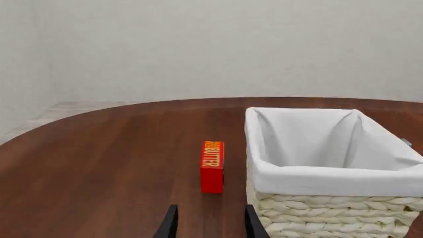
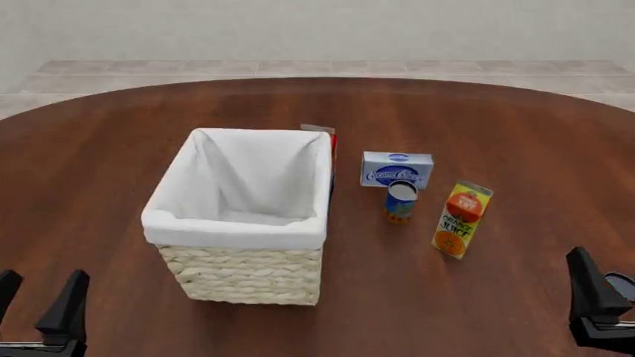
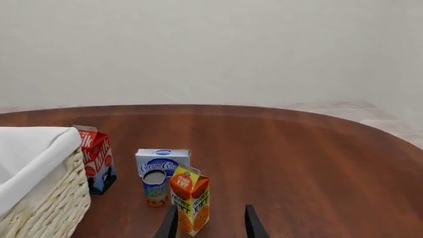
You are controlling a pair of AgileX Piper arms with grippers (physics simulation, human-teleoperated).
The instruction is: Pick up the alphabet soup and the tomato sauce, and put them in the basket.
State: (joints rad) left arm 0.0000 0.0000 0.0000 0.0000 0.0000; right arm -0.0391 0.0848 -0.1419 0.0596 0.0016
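Alphabet soup (image 2: 401, 201) is standing upright ahead of the right gripper (image 3: 209, 223), touching nothing, just before the cream cheese box (image 2: 397, 169) and beside the orange juice carton (image 2: 462, 219). Both grippers are sitting released, the left gripper (image 1: 209, 224) facing the basket (image 2: 238, 223) and butter box (image 1: 212, 166).

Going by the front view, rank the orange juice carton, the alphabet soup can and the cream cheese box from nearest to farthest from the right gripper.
From the right gripper, at the near right edge of the table:
1. Orange juice carton, nearest, just ahead and to its left.
2. Alphabet soup, a little farther, left of the carton.
3. Cream cheese box, farthest, directly behind the can.
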